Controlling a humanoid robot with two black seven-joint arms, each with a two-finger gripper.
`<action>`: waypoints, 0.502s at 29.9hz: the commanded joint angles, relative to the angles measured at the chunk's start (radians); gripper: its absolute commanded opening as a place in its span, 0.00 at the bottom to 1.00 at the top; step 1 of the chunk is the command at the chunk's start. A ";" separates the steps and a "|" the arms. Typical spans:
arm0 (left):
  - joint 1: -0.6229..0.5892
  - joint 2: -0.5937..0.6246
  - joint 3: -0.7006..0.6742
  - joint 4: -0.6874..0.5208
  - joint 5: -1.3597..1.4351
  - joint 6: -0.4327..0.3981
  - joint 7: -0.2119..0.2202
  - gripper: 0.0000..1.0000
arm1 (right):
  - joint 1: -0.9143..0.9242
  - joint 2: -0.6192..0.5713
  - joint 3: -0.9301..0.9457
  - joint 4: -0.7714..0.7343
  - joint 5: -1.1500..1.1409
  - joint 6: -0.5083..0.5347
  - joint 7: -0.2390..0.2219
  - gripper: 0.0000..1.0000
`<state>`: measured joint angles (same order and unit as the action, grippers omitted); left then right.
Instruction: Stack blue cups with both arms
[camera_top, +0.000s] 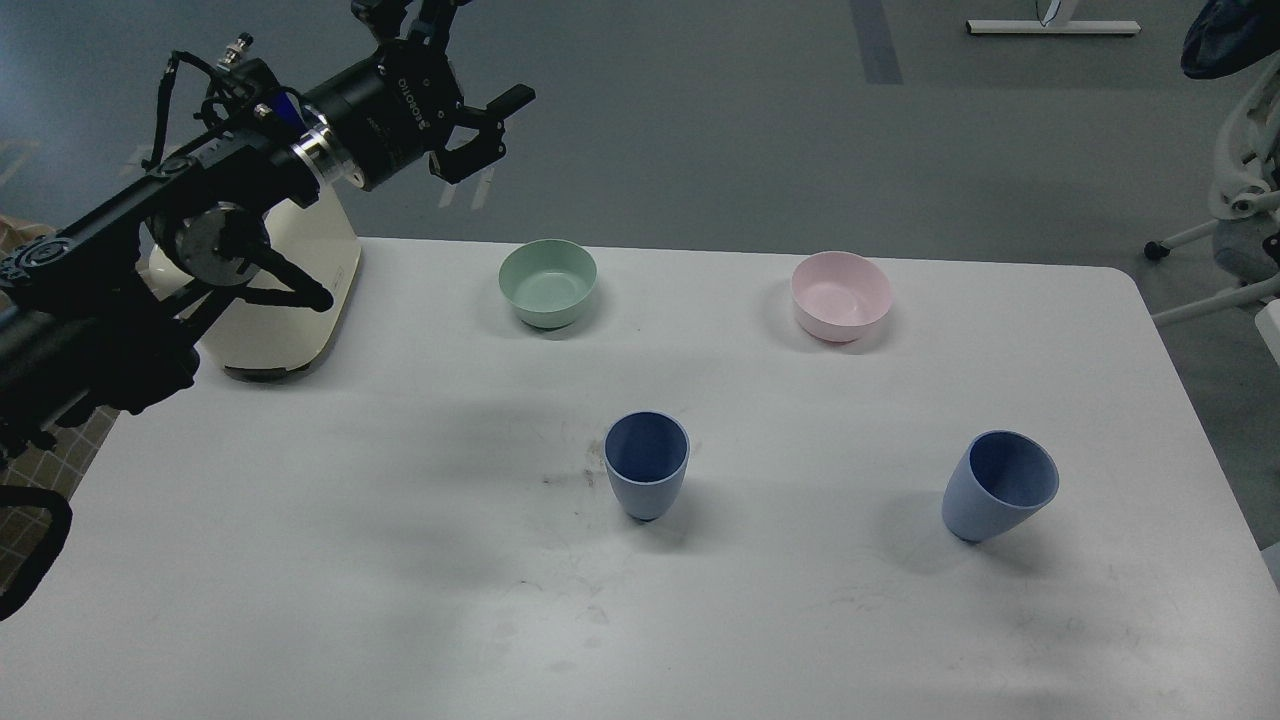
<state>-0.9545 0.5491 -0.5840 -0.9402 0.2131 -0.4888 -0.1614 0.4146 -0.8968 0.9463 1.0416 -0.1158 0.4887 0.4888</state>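
Note:
Two light-blue cups stand apart on the white table (300, 560): one cup (646, 465) near the middle and the other cup (998, 485) to the right of it. Both are upright with nothing in them. My left arm comes in from the left, high over the table's back left corner. Its gripper (485, 55) is open and empty, above and behind the table's far edge, far from both cups. My right arm and its gripper are out of view.
A cream toaster (300, 290) stands at the back left, partly behind my left arm. A green bowl (547, 282) and a pink bowl (840, 295) sit along the back. An office chair (1240, 200) stands off the table's right side.

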 joint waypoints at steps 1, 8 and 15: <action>0.000 0.006 0.001 0.000 0.002 0.000 0.002 0.98 | -0.010 -0.017 0.002 0.011 -0.010 0.000 0.000 1.00; 0.000 0.003 0.001 -0.002 0.002 0.000 -0.006 0.98 | -0.034 -0.105 0.002 0.044 -0.025 0.000 0.000 1.00; 0.000 0.000 0.001 -0.003 0.002 0.000 -0.007 0.98 | -0.056 -0.159 0.000 0.046 -0.171 0.000 0.000 1.00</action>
<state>-0.9534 0.5496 -0.5829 -0.9426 0.2148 -0.4888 -0.1682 0.3697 -1.0345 0.9479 1.0855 -0.2165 0.4887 0.4888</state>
